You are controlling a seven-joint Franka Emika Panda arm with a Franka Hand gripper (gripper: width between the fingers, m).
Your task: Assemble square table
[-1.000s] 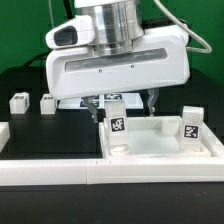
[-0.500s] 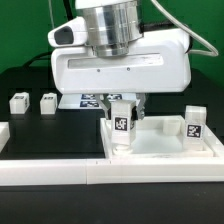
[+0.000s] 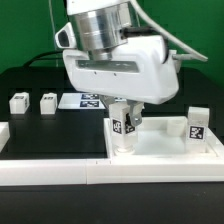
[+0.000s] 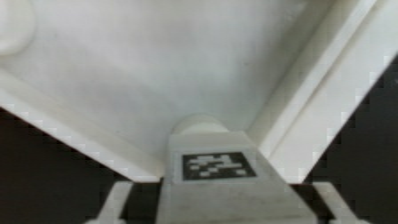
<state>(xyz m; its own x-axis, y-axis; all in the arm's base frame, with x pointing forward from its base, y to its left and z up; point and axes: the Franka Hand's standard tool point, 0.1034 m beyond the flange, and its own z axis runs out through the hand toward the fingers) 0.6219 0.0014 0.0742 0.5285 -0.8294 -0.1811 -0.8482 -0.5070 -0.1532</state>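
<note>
1. Risk: we jam or cross-thread the leg block [image 3: 119, 126] if it leans while being turned into the tabletop [image 3: 160, 146]. The tabletop could also skid on the counter [image 3: 50, 130].
2. End effector [image 3: 124, 118] is clamped on the leg block, at the tabletop's 8 o'clock corner in the exterior view.
3. Arm comes down from above, wrist twisted, housing tilted.

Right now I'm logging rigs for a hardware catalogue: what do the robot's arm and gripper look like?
The gripper has a wide, rounded white housing with a grey recessed band across its front and two short light grey fingers beneath. Above it sits the arm's silver-grey cylindrical wrist section. A thin cable loops off behind the housing. No markings are legible.
</note>
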